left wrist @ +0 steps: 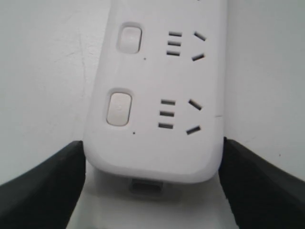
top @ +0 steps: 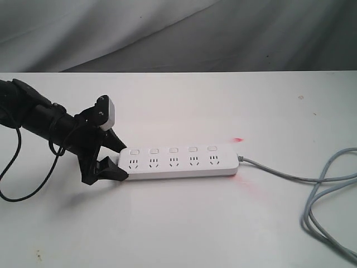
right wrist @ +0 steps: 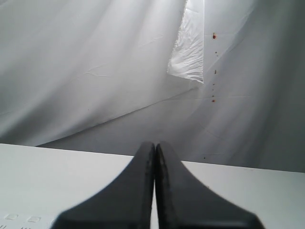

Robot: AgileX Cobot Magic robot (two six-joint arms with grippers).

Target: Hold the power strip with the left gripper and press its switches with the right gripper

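Observation:
The white power strip (top: 178, 162) lies flat on the table, its row of switches (top: 173, 150) on the far side of the sockets. My left gripper (top: 124, 162) straddles the strip's left end, one black finger pressed against each long side. In the left wrist view both fingers (left wrist: 43, 186) touch the sides of the power strip (left wrist: 157, 95), and two switches (left wrist: 119, 108) show. A red glow (top: 239, 139) marks the table by the cord end. My right gripper (right wrist: 155, 145) is shut on nothing, up above the table and outside the exterior view.
The grey cord (top: 318, 184) runs from the strip's right end and loops across the right side of the white table (top: 223, 234). A loose black cable (top: 11, 167) hangs from the left arm. Grey cloth (top: 167, 33) drapes behind the table.

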